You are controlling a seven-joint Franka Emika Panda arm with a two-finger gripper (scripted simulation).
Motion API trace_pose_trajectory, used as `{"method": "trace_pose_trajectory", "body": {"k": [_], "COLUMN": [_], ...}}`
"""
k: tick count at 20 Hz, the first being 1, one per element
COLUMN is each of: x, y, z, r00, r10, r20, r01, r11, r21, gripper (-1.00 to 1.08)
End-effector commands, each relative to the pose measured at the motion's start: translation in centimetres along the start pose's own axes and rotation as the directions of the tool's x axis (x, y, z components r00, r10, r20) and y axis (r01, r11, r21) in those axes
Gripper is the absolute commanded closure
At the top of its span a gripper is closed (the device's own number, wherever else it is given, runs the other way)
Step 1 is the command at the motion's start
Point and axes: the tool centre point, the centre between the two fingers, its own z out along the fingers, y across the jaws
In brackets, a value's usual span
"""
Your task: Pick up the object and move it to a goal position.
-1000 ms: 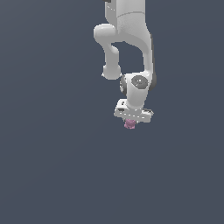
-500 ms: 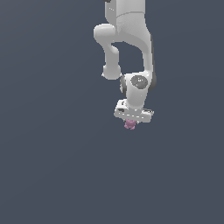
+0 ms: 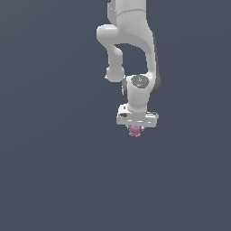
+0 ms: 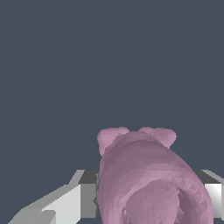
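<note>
The small pink lumpy object [image 3: 135,131] sits right under the white gripper [image 3: 136,129] near the middle of the exterior view, only its lower part showing below the hand. In the wrist view the pink object [image 4: 148,175] fills the space between the two fingers, with one finger [image 4: 65,203] on one side and the other fingertip [image 4: 214,192] on the opposite side. Both fingers press against the object's sides, so the gripper is shut on it. The fingertips themselves are hidden in the exterior view.
The white arm [image 3: 131,49] reaches down from the top of the exterior view. Around it there is only a flat, uniform dark grey-blue surface [image 3: 54,171], with no other objects or edges in view.
</note>
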Motion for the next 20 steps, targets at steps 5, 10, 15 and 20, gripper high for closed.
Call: {"method": "trace_pose_trajectory", "body": {"k": [5, 10, 15, 20], "x": [3.5, 6.1, 8.5, 10.6], "y": [-0.4, -0.8, -1.2, -1.6], "z": [-2.1, -4.0, -6.0, -8.2], "r00": [0.993, 0.979, 0.957, 0.929], "r10": [-0.072, -0.125, -0.171, -0.209], "r20": [-0.089, -0.162, -0.234, -0.305], "r01": [0.079, 0.146, 0.212, 0.278], "r11": [0.994, 0.982, 0.963, 0.939], "r21": [0.069, 0.121, 0.165, 0.203], "gripper": [1.08, 1.08, 1.08, 1.08]}}
